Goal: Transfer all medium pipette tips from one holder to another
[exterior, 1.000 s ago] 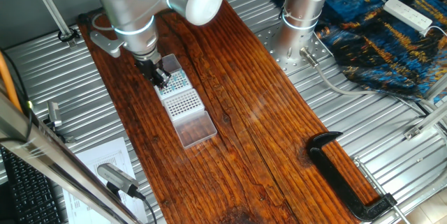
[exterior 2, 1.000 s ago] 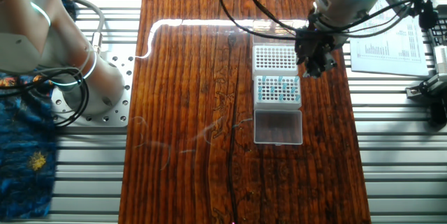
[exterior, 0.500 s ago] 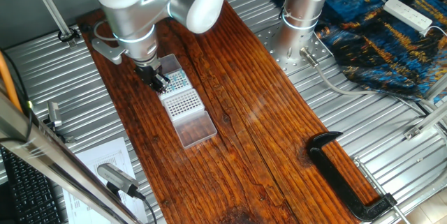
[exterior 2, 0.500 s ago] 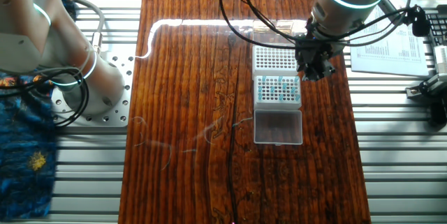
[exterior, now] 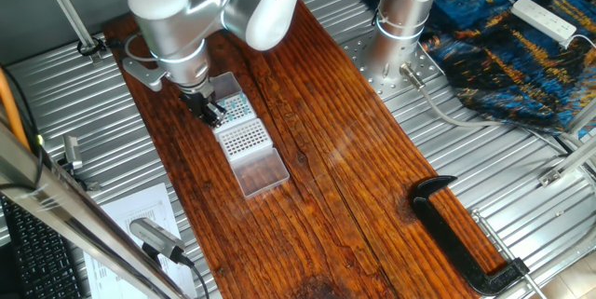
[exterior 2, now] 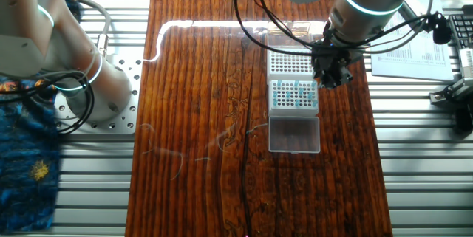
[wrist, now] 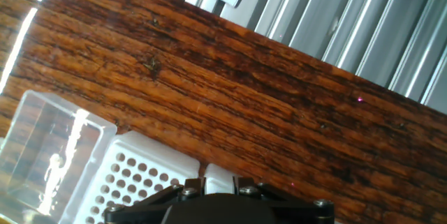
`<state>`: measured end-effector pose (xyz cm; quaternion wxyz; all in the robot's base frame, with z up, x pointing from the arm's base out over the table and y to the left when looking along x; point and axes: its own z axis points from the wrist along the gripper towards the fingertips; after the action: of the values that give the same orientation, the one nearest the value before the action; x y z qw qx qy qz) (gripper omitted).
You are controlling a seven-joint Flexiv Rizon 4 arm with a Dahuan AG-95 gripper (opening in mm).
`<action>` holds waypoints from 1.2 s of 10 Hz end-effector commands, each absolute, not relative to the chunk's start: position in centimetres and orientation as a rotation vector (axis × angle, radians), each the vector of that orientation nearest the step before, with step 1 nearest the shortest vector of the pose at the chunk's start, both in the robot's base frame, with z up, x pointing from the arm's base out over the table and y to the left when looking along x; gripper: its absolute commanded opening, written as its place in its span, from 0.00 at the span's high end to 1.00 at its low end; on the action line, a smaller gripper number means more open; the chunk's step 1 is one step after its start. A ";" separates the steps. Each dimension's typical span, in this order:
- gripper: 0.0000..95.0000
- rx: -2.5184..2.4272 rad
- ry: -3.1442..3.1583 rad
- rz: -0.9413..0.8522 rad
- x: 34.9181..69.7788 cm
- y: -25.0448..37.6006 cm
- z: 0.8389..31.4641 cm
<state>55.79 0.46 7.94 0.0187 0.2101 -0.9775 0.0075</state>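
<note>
The claw (exterior 2: 330, 80) hovers beside the medium pipette tips (exterior 2: 295, 94) near the counter (exterior 2: 207, 82) edge; its opening cannot be told.

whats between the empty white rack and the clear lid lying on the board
The rack holding the medium pipette tips sits between the empty white rack and the clear lid, all in one row; the other fixed view shows it best.

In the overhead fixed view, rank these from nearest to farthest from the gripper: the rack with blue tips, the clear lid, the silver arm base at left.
1. Rack with blue tips: just left of the gripper, slightly below it.
2. Clear lid: below that rack.
3. Silver arm base: far left, off the board.
</note>
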 end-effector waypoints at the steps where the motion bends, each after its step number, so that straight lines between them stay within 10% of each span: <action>1: 0.80 0.656 -3.030 0.020 55.7 0.4 7.8; 3: 1.00 0.650 -3.031 0.020 55.3 0.3 7.6; 12: 1.00 0.665 -3.020 0.002 55.3 0.4 8.3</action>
<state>55.40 0.39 8.45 0.0252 0.2152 -0.9763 0.0001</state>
